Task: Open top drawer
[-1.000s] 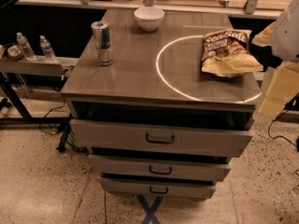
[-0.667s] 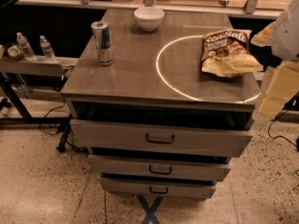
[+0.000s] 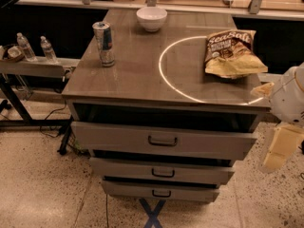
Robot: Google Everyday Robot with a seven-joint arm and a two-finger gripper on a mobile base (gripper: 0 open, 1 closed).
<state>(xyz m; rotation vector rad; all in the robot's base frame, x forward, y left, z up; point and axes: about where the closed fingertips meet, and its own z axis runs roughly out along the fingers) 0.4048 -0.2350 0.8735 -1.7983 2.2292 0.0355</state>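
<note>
The top drawer (image 3: 118, 137), directly under the worktop (image 3: 133, 75), has its crosswise handle (image 3: 162, 140) well to the view's left of the claw (image 3: 280, 148), which hangs off the right corner (wide or narrow, I cannot tell).

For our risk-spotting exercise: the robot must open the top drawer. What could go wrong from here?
1. The gripper hangs right of the grey cabinet, far from the small dark pull handle on the wide grey top drawer; swinging in, it could clip the drawer's corner.
2. The two narrower grey drawers below carry similar handles, so it might grab the wrong one.
</note>
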